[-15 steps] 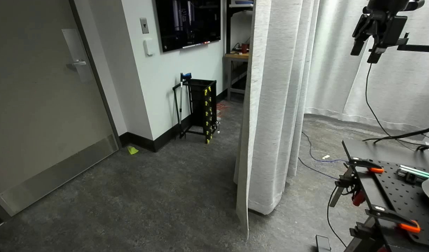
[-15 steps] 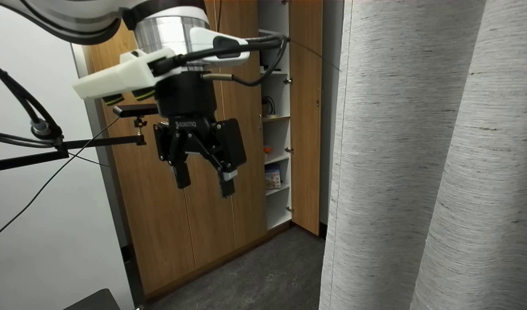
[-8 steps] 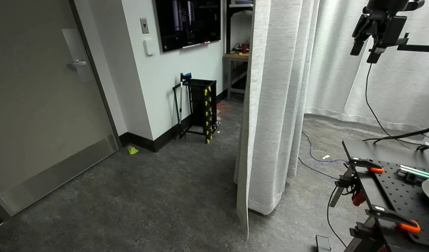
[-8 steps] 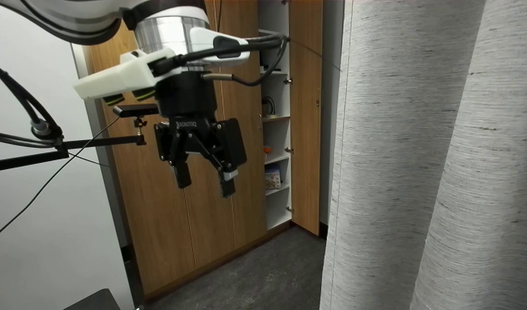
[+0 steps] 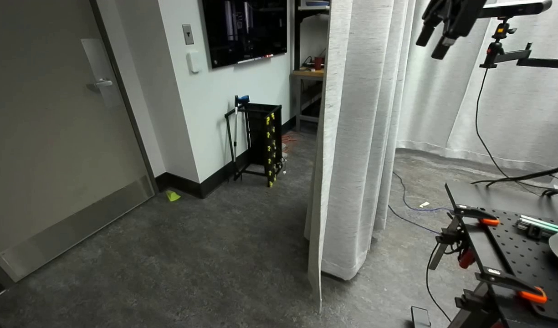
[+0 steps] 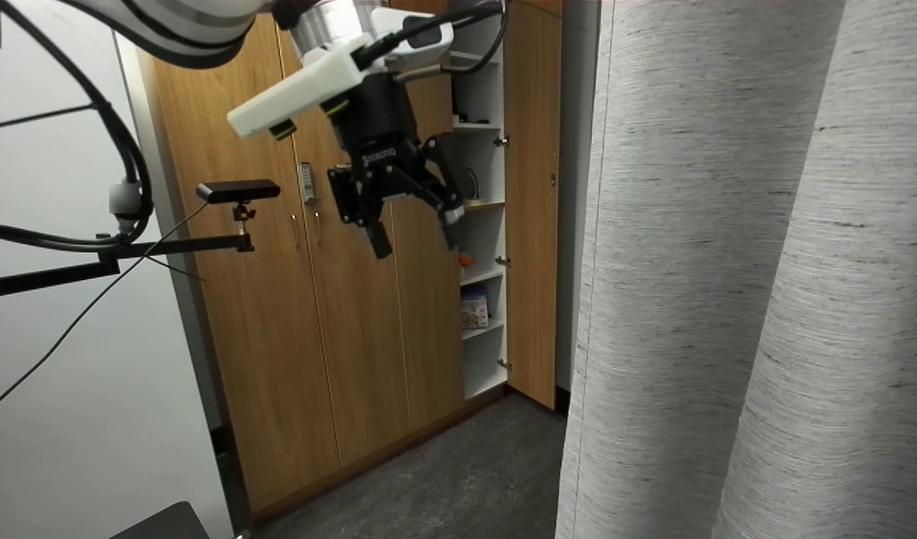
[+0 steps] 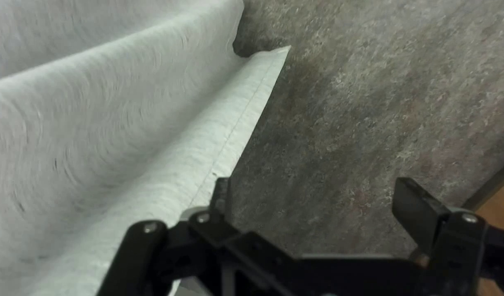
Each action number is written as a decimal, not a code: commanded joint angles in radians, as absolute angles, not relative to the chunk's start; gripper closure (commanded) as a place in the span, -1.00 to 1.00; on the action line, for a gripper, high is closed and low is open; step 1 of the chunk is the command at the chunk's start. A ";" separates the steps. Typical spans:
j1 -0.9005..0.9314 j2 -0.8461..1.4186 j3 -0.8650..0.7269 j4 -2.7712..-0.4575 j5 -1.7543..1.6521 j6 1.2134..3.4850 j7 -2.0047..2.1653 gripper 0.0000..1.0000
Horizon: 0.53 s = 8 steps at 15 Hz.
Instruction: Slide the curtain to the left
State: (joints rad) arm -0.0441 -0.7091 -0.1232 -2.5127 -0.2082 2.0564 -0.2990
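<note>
The light grey curtain hangs in folds in both exterior views [image 5: 360, 136] [image 6: 690, 262]. In the wrist view the curtain [image 7: 112, 123] fills the left side, with its free edge running diagonally down to the left finger. My gripper [image 7: 313, 185] is open with nothing between its fingers. The left finger overlaps the curtain's edge in the wrist view; I cannot tell whether it touches. In the exterior views the gripper [image 5: 432, 48] [image 6: 416, 243] hangs tilted downward, apart from the curtain in the picture.
A camera on a black arm [image 6: 239, 191] stands beside the robot. A wooden cabinet [image 6: 278, 337] has an open door [image 6: 531, 224]. A black pegboard table [image 5: 524, 259] with clamps stands at lower right. A black cart [image 5: 265, 136] stands by the wall. More curtain [image 5: 502, 118] hangs behind.
The arm has moved up and toward the curtain, leftward in an exterior view showing the door, rightward in the view showing the cabinet. The gripper has tilted and stays open. The curtain looks nearly unchanged.
</note>
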 commanded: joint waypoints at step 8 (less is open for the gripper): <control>-0.038 -0.114 0.032 -1.907 -0.235 2.048 0.037 -1.00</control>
